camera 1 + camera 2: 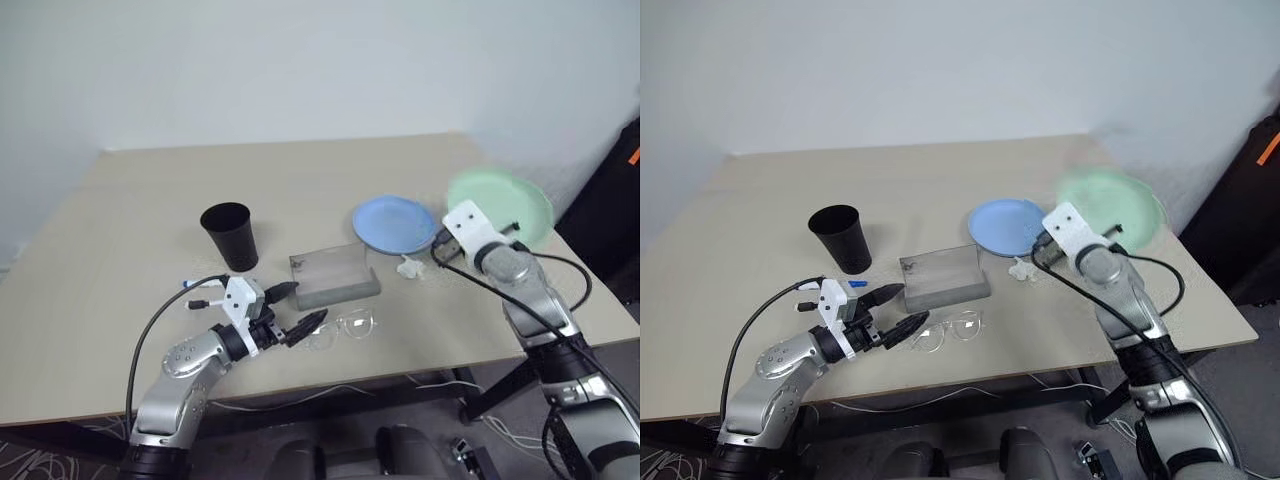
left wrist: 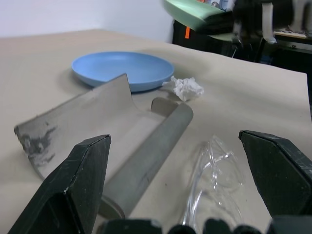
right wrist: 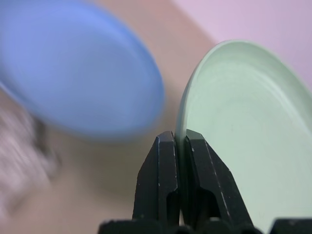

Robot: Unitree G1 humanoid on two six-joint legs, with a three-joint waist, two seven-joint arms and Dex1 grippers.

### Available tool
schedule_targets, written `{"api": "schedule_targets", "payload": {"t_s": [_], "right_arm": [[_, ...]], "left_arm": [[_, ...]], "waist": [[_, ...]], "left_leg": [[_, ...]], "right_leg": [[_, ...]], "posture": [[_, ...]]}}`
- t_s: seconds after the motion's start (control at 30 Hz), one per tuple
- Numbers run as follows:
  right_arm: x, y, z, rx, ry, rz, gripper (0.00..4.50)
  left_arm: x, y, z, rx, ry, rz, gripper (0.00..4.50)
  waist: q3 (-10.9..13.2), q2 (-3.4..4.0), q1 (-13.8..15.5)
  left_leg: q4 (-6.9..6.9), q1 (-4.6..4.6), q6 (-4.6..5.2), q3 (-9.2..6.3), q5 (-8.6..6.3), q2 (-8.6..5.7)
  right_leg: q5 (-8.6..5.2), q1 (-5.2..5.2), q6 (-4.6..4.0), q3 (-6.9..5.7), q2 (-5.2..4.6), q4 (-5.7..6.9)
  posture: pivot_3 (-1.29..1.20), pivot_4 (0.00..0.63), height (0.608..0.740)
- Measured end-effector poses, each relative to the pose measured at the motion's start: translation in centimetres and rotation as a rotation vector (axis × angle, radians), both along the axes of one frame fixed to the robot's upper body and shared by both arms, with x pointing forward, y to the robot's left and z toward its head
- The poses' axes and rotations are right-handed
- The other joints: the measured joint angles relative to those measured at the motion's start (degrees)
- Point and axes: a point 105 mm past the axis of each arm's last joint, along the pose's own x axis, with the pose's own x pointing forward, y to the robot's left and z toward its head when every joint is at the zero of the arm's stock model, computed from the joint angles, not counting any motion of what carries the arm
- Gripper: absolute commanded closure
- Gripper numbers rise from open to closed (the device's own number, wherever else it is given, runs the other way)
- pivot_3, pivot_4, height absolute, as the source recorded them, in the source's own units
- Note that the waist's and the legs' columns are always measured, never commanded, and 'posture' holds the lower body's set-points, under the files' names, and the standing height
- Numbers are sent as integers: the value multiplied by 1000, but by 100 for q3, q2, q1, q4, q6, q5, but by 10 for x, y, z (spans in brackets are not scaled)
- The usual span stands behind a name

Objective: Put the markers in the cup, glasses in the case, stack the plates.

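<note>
The right gripper (image 3: 176, 146) is pinching the rim of the green plate (image 1: 505, 205) and holding it up in the air, just beside the blue plate (image 1: 393, 223). The plate looks light, stiff and a bit slippery, so the thin edge is a good place to hold.

The left gripper (image 1: 297, 307) is standing wide open near the clear glasses (image 2: 214, 168). Those look easy to break.

The grey case (image 1: 333, 272) is lying open with nothing in it, between the blue plate and the black cup (image 1: 231, 236).
</note>
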Motion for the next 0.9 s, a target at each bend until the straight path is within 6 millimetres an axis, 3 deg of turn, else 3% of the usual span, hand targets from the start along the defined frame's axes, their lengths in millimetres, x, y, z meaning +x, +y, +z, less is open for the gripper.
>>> {"api": "schedule_targets", "payload": {"t_s": [0.27, 0.47, 0.5, 0.7, 0.9], "right_arm": [[25, 54, -6, 32, 86, 357, 4489], [34, 69, -20, -8, 124, 431, 4489], [34, 70, -24, -16, 133, 435, 3968], [33, 65, -35, -21, 159, 432, 2019], [38, 64, -19, -16, 106, 441, 15]], "left_arm": [[5, -4, 3, 4, -12, -17, 0], [3, -1, -1, 8, -1, 7, 0], [3, -1, -2, 9, 4, 13, 0], [1, 2, 0, 10, -4, 31, 0], [1, 2, 0, 10, -4, 33, 0]], "waist": [[5, -5, -1], [5, -5, 3], [5, -5, 3], [5, -3, -2], [5, -1, -3]], "left_leg": [[1, -3, 6, 1, 3, -12], [-5, -6, 6, 6, 3, -11], [-5, -9, 6, 6, 3, -11], [-5, -1, 5, 4, 3, -12], [-4, 4, 4, 3, 4, -11]], "right_leg": [[1, 4, 0, 12, -1, 1], [2, 5, 1, 8, 3, 4], [2, 4, 1, 8, 3, 4], [3, 6, 1, 16, 3, 8], [3, 7, 0, 16, 5, 12]], "posture": [[0, 0, 720], [0, 0, 720], [0, 0, 720], [0, 0, 720], [0, 0, 720]]}}
